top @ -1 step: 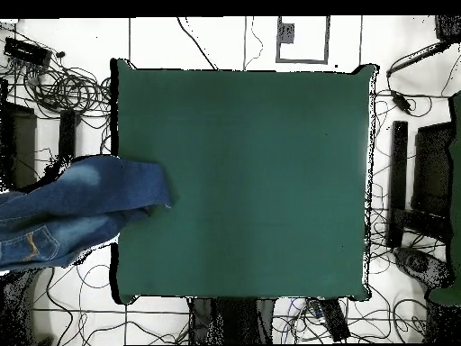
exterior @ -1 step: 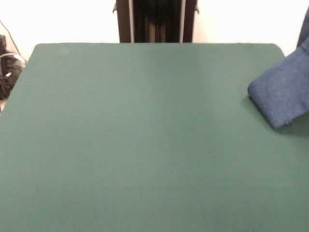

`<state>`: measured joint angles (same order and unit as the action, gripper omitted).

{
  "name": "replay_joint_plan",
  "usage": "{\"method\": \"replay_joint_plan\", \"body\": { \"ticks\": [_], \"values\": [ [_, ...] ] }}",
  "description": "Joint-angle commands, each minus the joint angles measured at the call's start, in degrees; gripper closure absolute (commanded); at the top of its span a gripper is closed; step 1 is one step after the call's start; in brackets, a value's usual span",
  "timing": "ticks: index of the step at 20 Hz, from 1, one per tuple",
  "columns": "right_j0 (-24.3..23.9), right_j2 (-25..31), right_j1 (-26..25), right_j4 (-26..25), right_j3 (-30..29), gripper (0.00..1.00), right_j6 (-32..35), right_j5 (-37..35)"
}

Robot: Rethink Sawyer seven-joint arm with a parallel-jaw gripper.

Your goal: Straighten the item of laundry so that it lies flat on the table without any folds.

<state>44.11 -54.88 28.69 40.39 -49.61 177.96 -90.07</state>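
The item of laundry (top @ -1 step: 90, 203), a pair of blue denim jeans with faded patches, lies bunched at the left edge of the table (top @ -1 step: 261, 180) in the overhead view. One end rests on the green top and the rest reaches past the edge and out of the picture. In the front view a rounded fold of the item of laundry (exterior @ -1 step: 282, 92) pokes onto the table (exterior @ -1 step: 145, 135) from the right edge, and the cloth rises out of frame there. What holds the far end is out of view. No gripper shows in either view.
Loose cables (top @ -1 step: 63, 86) and black equipment (top @ -1 step: 432, 171) lie on the floor around the table. A dark bundle of gear (exterior @ -1 step: 7, 67) sits beyond the table's left corner in the front view.
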Motion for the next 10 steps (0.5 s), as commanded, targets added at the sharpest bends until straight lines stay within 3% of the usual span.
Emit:
{"method": "replay_joint_plan", "body": {
  "ticks": [1,5,10],
  "values": [
    [-0.94,10.45,3.08,-0.78,-13.37,1.0,-1.3,13.4],
    [-1.42,12.38,2.26,-2.96,-15.35,1.0,-3.58,16.68],
    [-0.96,12.78,0.16,-4.28,-13.51,1.0,2.25,17.49]
  ]
}}
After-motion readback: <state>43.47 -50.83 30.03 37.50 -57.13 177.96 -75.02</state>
